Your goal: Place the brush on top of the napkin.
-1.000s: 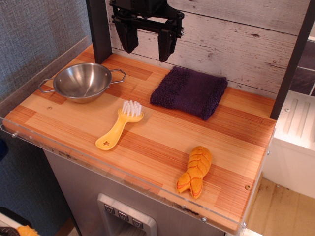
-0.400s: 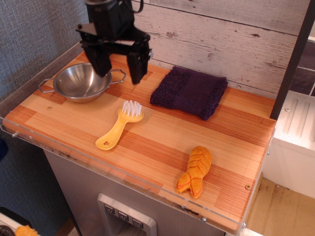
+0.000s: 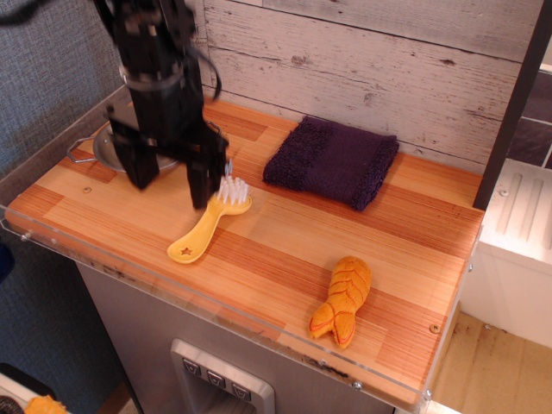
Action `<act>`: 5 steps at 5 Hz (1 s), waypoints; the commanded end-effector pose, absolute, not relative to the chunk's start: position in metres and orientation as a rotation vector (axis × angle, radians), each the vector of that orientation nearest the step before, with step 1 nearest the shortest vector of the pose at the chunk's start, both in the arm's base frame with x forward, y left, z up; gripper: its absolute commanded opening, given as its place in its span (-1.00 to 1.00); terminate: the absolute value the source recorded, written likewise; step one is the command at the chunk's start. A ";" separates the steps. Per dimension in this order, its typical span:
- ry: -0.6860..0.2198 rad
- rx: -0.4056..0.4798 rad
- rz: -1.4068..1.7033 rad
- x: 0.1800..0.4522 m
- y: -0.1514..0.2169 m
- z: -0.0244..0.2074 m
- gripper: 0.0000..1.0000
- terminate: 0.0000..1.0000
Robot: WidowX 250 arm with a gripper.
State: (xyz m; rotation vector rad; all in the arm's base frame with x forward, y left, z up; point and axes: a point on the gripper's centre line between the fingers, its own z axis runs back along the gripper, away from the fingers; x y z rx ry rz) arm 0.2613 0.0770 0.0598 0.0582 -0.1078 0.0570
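Note:
The yellow brush (image 3: pixel 207 222) lies flat on the wooden counter, white bristles toward the back, star-marked handle end toward the front left. The dark purple napkin (image 3: pixel 331 161) lies folded at the back, right of the brush, with nothing on it. My black gripper (image 3: pixel 171 179) is open and empty, low over the counter just left of the brush head. Its right finger (image 3: pixel 200 179) stands right beside the bristles; I cannot tell if it touches them.
A steel bowl (image 3: pixel 105 148) sits at the back left, mostly hidden behind my arm. An orange ridged shrimp-like toy (image 3: pixel 342 299) lies near the front right edge. A wood-plank wall runs behind, and a clear strip edges the counter front.
My gripper has moved from high at the back, just left of the napkin, leftward and down to beside the brush head. It stays open. Brush, napkin and toy have not moved.

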 end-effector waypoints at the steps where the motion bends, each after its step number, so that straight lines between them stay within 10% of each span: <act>1: -0.119 0.103 0.028 0.273 0.079 0.034 1.00 -1.00; 4: -0.093 0.112 -0.009 0.280 0.070 0.003 1.00 -1.00; 5: -0.099 0.110 -0.007 0.278 0.069 0.004 -1.00 -1.00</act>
